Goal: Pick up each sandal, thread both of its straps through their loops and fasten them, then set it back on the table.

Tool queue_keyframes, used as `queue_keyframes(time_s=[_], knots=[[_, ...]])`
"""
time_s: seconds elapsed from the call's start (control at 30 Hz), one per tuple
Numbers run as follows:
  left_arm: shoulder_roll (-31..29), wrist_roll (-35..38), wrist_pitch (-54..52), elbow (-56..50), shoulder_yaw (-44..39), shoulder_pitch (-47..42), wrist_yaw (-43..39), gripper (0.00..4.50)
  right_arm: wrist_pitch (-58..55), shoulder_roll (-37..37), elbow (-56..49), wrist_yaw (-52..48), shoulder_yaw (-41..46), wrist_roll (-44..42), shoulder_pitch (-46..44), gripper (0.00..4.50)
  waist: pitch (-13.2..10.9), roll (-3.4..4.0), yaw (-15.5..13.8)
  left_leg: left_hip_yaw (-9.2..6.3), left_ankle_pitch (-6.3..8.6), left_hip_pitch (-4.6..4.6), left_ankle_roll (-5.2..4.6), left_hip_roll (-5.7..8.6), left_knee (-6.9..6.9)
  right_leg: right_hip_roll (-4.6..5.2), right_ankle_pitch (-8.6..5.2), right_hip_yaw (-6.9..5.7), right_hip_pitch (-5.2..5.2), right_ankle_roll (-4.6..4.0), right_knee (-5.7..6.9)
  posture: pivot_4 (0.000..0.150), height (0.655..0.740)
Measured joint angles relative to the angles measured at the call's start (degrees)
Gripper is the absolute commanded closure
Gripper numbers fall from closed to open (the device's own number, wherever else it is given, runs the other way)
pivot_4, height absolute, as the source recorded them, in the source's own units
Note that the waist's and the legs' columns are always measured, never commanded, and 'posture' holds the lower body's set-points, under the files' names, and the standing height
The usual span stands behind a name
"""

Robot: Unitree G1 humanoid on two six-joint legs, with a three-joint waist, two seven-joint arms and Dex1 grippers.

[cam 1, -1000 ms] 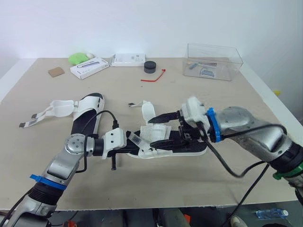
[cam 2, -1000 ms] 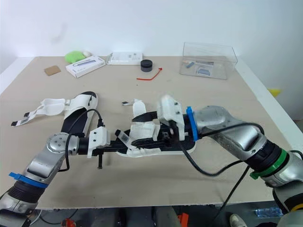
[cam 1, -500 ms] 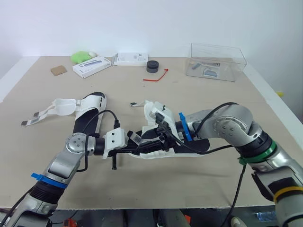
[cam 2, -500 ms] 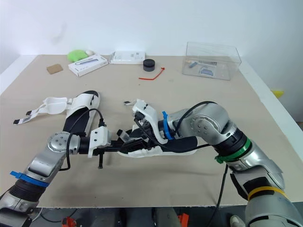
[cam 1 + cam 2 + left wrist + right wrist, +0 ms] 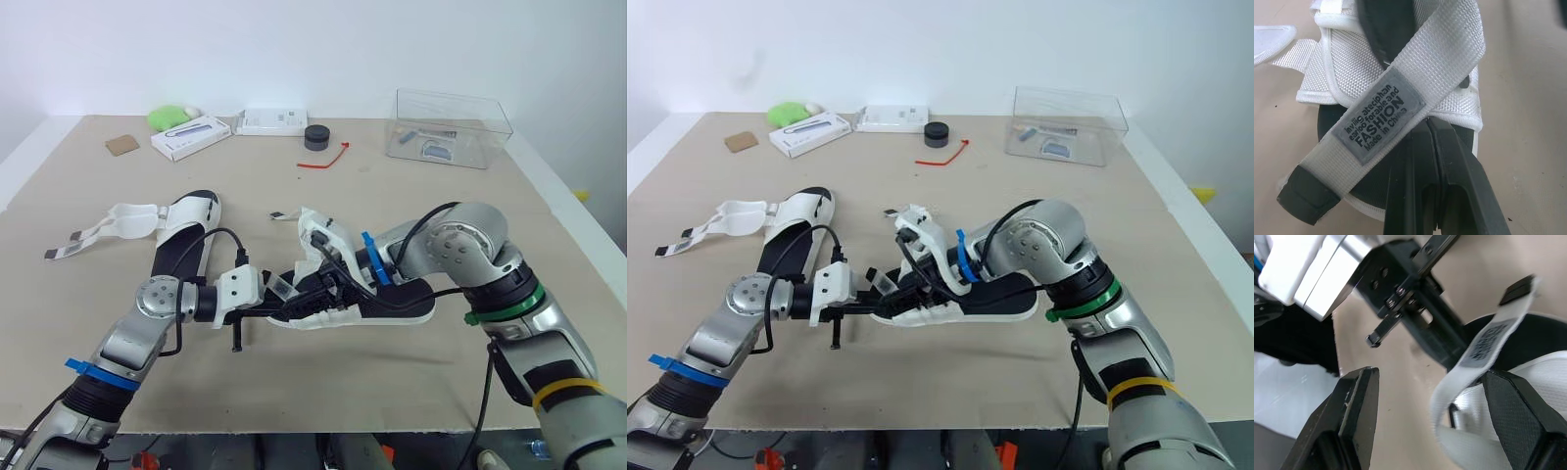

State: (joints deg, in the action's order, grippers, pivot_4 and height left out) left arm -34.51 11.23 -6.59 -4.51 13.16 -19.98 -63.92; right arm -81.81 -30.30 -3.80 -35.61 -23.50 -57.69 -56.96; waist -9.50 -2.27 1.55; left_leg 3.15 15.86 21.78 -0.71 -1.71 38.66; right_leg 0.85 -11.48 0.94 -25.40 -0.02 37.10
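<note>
- Sandal (image 5: 392,305): lies flat at mid-desk (image 5: 245,191), with its strapped end toward the left arm.
- Strap (image 5: 1400,98): bears a woven label. It arches loose over the sandal with its dark tip free, so it is not fastened.
- Left pincer (image 5: 1432,142): fingers pressed together, tips tucked under the strap at the sandal's end. Whether they nip any webbing cannot be told.
- Right pincer (image 5: 1430,377): fingers spread wide, one on each side of the strap, not closed on it.
- Step in hand (judged): taking hold of the first sandal's free strap; nothing is threaded yet.
- Next move (judged): close the right pincer near the strap's tip, then steer the tip to its loop while the left pincer steadies the sandal.
- Second sandal (image 5: 181,235): lies toward the desk's left side, straps splayed open, untouched.
</note>
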Motion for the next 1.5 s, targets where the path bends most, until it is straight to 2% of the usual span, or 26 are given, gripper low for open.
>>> queue_keyframes(time_s=[0.13, 0.17, 0.2, 0.27, 0.4, 0.7, 0.83, 1.03, 1.13, 1.27, 1.37, 1.5], knots=[[0.0, 0.01, 0.0, -0.29, 0.0, 0.38, 0.21, 4.5, -1.43, 1.22, 0.09, -0.96, 0.83, 1.85, 0.01, 0.95, 0.0, 0.0, 0.01, -0.08, 0.0, 0.05, 0.0, 0.0, 0.0, -0.01, 0.0, -0.07, 0.0, 0.0, -0.01, 0.15, 0.74], [-0.01, 0.0, 0.0, -0.39, 0.0, 0.42, 0.25, 4.5, -1.45, 1.44, 0.32, -1.27, 1.11, 2.42, 0.01, 1.48, 0.0, 0.0, 0.01, -0.08, 0.0, 0.06, 0.0, 0.01, 0.01, -0.01, 0.0, -0.07, -0.01, 0.0, -0.01, 0.15, 0.74], [0.0, 0.0, -0.01, -0.44, 0.0, 0.43, 0.28, 4.5, -1.45, 1.61, 0.66, -1.38, 1.34, 2.81, 0.01, 1.69, 0.0, 0.0, 0.01, -0.08, 0.0, 0.06, 0.0, 0.01, 0.01, -0.01, 0.0, -0.07, -0.01, 0.0, -0.01, 0.15, 0.74], [-0.01, 0.0, -0.01, -0.52, 0.0, 0.51, 0.35, 4.5, -1.47, 2.08, 1.33, -1.73, 1.77, 4.04, 0.01, 2.71, 0.0, 0.0, 0.01, -0.09, 0.0, 0.08, 0.0, 0.02, 0.01, -0.02, 0.0, -0.09, -0.02, 0.0, -0.02, 0.15, 0.74], [0.0, 0.01, -0.01, -0.58, 0.0, 0.56, 0.53, 4.5, -1.46, 2.5, 1.79, -3.0, 3.01, 5.29, 0.01, 4.43, 0.0, 0.0, 0.01, -0.12, 0.0, 0.14, 0.0, 0.02, 0.01, -0.04, 0.0, -0.13, -0.04, 0.0, -0.04, 0.15, 0.74], [-0.01, 0.02, -0.01, -0.65, 0.02, 0.65, 0.56, 4.5, -0.25, 0.6, 0.27, -7.56, 4.03, 7.14, 1.26, 4.43, 0.0, 0.0, 0.01, -0.17, 0.0, 0.17, 0.0, 0.04, 0.01, -0.06, -0.01, -0.18, -0.04, 0.01, -0.06, 0.15, 0.74], [0.0, 0.02, -0.02, -0.67, 0.05, 0.66, 0.56, 4.5, 8.58, -1.58, -2.05, -11.74, 6.03, 9.92, 4.24, 4.43, 0.0, 0.0, 0.0, -0.19, 0.0, 0.19, 0.0, 0.06, 0.01, -0.12, -0.03, -0.2, -0.04, 0.05, -0.07, 0.15, 0.74], [-0.01, 0.08, -0.05, -0.67, 0.04, 0.67, 0.54, 4.5, 33.34, -6.17, -3.74, -17.15, 9.18, 21.93, 9.92, 4.43, 0.0, 0.0, 0.0, -0.17, 0.0, 0.19, 0.0, 0.09, 0.02, -0.13, -0.06, -0.17, -0.04, 0.09, -0.09, 0.15, 0.74], [-0.03, 0.12, -0.07, -0.65, 0.03, 0.66, 0.48, 4.5, 42.09, -6.3, -3.91, -19.45, 11.08, 24.65, 14.07, 4.43, 0.0, 0.0, -0.01, -0.17, 0.0, 0.19, 0.0, 0.08, 0.01, -0.14, -0.06, -0.17, -0.04, 0.09, -0.09, 0.15, 0.74], [-0.04, 0.22, -0.12, -0.57, -0.02, 0.63, 0.23, 4.5, 61.28, -6.48, -5.92, -23.45, 12.56, 31.9, 20.96, 4.43, 0.0, 0.0, -0.06, -0.14, 0.0, 0.17, 0.0, 0.08, 0.02, -0.15, -0.06, -0.13, -0.04, 0.09, -0.08, 0.15, 0.74], [0.0, 0.21, -0.13, -0.45, -0.01, 0.49, 0.15, 4.5, 79.55, -4.77, -6.3, -26.12, 12.58, 37.63, 22.29, 4.43, 0.0, 0.0, -0.1, -0.14, 0.0, 0.12, 0.01, 0.06, 0.04, -0.23, -0.1, -0.12, -0.03, 0.16, -0.07, 0.15, 0.74], [0.22, 0.24, -0.09, -0.09, 0.03, 0.1, -0.38, 4.5, 109.85, -4.72, -4.02, -30.48, 10.59, 47.79, 22.73, 4.43, 0.0, 0.0, -0.21, -0.1, -0.01, 0.05, 0.01, 0.06, 0.04, -0.24, -0.25, -0.11, 0.02, 0.42, -0.07, 0.15, 0.74]])
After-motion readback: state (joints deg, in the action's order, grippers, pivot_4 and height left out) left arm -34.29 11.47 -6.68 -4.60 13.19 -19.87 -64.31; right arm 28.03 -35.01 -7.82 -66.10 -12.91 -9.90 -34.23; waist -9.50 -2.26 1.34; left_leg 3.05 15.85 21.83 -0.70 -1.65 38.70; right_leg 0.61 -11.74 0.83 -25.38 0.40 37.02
